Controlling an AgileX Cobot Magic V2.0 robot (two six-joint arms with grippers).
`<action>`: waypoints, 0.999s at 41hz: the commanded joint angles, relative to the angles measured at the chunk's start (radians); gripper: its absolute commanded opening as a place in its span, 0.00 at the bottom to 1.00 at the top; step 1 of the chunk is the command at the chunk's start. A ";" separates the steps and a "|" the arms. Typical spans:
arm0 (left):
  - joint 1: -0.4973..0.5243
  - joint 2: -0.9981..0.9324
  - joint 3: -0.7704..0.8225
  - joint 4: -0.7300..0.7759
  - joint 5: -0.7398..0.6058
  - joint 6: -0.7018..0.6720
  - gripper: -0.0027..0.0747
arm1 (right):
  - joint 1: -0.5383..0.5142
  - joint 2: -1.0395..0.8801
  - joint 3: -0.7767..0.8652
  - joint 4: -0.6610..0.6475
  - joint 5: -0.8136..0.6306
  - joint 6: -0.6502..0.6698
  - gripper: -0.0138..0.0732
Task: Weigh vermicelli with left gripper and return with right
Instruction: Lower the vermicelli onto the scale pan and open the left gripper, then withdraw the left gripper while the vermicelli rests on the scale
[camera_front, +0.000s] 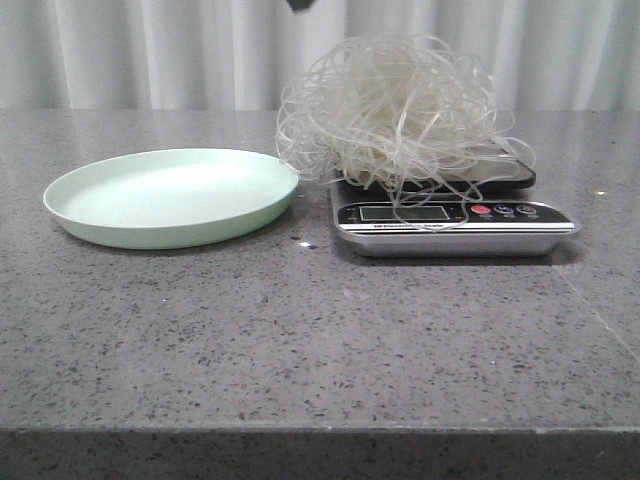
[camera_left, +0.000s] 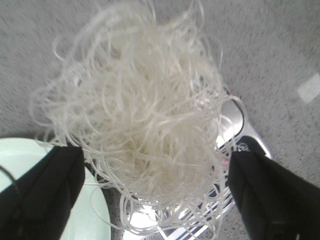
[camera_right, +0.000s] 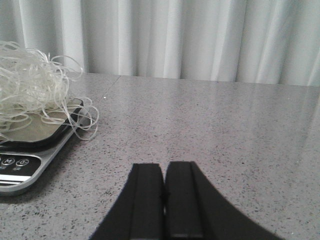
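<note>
On the scale: vermicelli (camera_front: 400, 105), a fluffy tangle of thin, curly, whitish strands heaped on the weighing platform, loops spilling over the edges and down across the display.
Scale (camera_front: 455, 225): silver body, dark platform, display and buttons facing the front camera, one button red; standing on the grey speckled table (camera_front: 300, 340), right of centre in the front view.
Plate (camera_front: 170, 195): pale green, shallow, lying left of the scale, rim just beside the noodle strands; whether touching them, cannot tell.
Left gripper (camera_left: 150, 190): seen only in the left wrist view, fingers (camera_left: 42, 195) spread wide apart, looking down on the noodle mass; strands between and in front of the black fingers, contact not clear.
Right gripper (camera_right: 164, 200): seen only in the right wrist view, black fingers pressed together with nothing between them, low over bare table, well apart from the scale and the noodles.
Background: pale pleated curtain (camera_front: 150, 50) behind the table.
Top edge of front view: small dark shape above the noodles, too cropped to identify.
</note>
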 joint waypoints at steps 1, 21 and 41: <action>-0.004 -0.089 -0.066 0.008 -0.040 -0.011 0.79 | -0.004 -0.014 -0.009 0.003 -0.076 0.000 0.33; -0.004 -0.344 -0.012 0.463 0.029 -0.030 0.21 | -0.004 -0.014 -0.009 0.003 -0.076 0.000 0.33; 0.152 -0.940 0.856 0.530 -0.426 -0.206 0.22 | -0.004 -0.014 -0.010 0.006 -0.145 0.000 0.33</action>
